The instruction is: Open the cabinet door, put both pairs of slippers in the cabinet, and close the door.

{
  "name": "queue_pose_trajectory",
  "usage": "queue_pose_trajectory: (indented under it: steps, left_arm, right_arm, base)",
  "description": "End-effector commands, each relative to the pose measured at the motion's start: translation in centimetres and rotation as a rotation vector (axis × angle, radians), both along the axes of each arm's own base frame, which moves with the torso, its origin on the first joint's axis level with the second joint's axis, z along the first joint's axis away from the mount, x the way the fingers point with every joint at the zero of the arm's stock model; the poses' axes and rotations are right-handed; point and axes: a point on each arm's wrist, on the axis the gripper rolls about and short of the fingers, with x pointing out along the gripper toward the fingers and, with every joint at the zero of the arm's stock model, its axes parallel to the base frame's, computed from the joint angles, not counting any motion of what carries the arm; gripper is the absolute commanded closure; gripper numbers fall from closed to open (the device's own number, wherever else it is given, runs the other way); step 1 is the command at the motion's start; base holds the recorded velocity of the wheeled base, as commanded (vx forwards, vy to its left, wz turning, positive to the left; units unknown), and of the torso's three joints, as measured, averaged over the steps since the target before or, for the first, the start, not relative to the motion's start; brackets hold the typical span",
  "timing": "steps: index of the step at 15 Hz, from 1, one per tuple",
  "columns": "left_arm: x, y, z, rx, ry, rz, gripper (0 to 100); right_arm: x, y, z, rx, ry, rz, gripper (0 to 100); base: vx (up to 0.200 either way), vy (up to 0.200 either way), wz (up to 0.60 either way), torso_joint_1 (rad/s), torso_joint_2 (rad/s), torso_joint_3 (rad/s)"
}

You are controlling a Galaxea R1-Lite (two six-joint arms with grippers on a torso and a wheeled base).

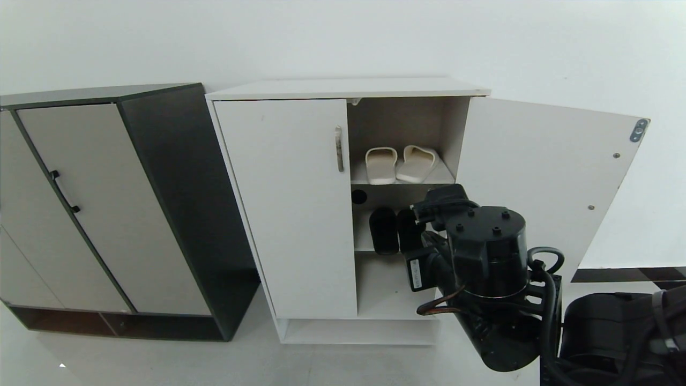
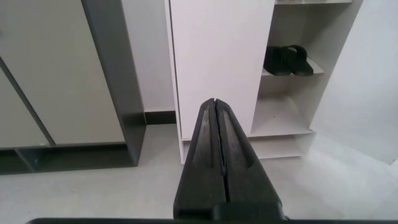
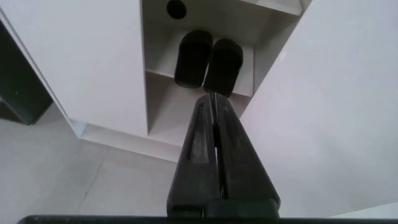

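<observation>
The white cabinet [image 1: 284, 214] stands with its right door [image 1: 541, 182] swung wide open and its left door shut. A pair of white slippers [image 1: 399, 163] lies on the upper shelf. A pair of black slippers [image 1: 394, 230] [image 2: 287, 60] [image 3: 208, 60] lies on the middle shelf. My right gripper [image 3: 213, 96] is shut with nothing in it, just in front of the black pair; its arm [image 1: 477, 257] stands before the open compartment. My left gripper [image 2: 213, 102] is shut and empty, held low in front of the cabinet's shut left door.
A dark cabinet [image 1: 107, 209] with a grey door and black handle stands to the left of the white one. The bottom shelf [image 1: 383, 292] of the white cabinet is bare. The light floor [image 1: 161, 359] lies in front of both.
</observation>
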Motion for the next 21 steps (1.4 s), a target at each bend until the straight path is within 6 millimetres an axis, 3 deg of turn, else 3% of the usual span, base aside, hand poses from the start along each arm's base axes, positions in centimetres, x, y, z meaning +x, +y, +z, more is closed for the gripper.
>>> queue_pose_trajectory:
  steps: [1,9,21]
  left_arm:
    - [0.00,0.00,0.00,0.000,0.000,0.000,100]
    - [0.00,0.00,0.00,0.000,0.000,0.000,100]
    - [0.00,0.00,0.00,0.000,0.000,0.000,100]
  right_arm:
    - [0.02,0.06,-0.15,-0.003,0.003,0.001,100]
    - [0.15,-0.03,-0.23,-0.010,0.005,-0.003,100]
    - [0.55,-0.34,-0.19,-0.009,0.004,-0.019,100]
  base:
    - [0.000,0.000,0.00,0.000,0.00,0.000]
    - [0.000,0.000,0.00,0.001,-0.02,-0.019]
    - [0.000,0.000,0.00,0.093,-0.42,-0.326]
